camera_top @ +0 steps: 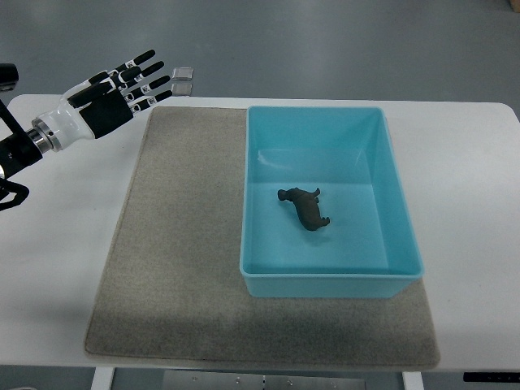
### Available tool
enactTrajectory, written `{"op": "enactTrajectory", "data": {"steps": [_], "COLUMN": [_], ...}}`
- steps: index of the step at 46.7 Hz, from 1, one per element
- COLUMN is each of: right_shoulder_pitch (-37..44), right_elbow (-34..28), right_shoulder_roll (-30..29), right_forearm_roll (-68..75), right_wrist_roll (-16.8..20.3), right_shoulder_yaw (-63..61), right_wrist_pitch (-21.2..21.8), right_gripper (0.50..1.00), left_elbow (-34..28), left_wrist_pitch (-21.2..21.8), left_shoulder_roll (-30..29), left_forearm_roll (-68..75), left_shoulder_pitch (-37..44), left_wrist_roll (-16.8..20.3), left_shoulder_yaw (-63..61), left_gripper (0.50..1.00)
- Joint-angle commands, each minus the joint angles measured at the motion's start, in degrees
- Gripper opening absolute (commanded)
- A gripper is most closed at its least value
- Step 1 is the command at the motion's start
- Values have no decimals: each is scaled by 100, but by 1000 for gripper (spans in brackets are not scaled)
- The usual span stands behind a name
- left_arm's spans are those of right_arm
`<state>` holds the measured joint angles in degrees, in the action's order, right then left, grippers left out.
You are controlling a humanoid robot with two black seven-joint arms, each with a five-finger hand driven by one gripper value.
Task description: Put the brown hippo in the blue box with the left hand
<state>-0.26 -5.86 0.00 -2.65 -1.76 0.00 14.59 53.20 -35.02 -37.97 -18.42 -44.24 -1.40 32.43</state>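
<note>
Seen from steeply above: a white table (471,187) spread with a grey mat (179,268), and on the mat's right half an open blue box (398,203). Inside the box, lying on its side on the floor just below centre, a small brown hippo (305,206), head toward 10 o'clock, hindquarters toward 4 o'clock, clear of all four walls. Reaching in from the left edge at about 10 o'clock of the frame, the left hand (118,91), black and white, raised over the table's far left corner and well apart from the box. Fingers (150,80) stretched straight and slightly fanned, pointing toward 2 o'clock, holding nothing. Just past the fingertips, beyond the table's far edge at about 11 o'clock, two small pale square pads (183,80) on the grey floor (325,41). At the far left edge, dark parts of the arm, partly cut off by the frame. Along the bottom edge, at 6 o'clock, a strip of the table's frame below the mat.
</note>
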Motion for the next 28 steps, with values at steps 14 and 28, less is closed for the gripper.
{"op": "enactTrajectory", "data": {"steps": [14,28], "right_shoulder_pitch": [0,0], "right_elbow": [-3,-3], "right_shoulder_roll": [0,0], "right_forearm_roll": [1,1], "right_wrist_roll": [0,0], "right_shoulder_yaw": [0,0], "right_wrist_pitch": [0,0], "right_gripper": [936,936], "left_elbow": [-214,-337], "left_wrist_pitch": [2,2], "left_shoulder_roll": [18,80], "left_forearm_roll": [-118,-30], "left_shoulder_pitch": [55,29], "left_wrist_roll": [8,17], "left_shoulder_yaw": [9,18], "left_gripper": [1000,999]}}
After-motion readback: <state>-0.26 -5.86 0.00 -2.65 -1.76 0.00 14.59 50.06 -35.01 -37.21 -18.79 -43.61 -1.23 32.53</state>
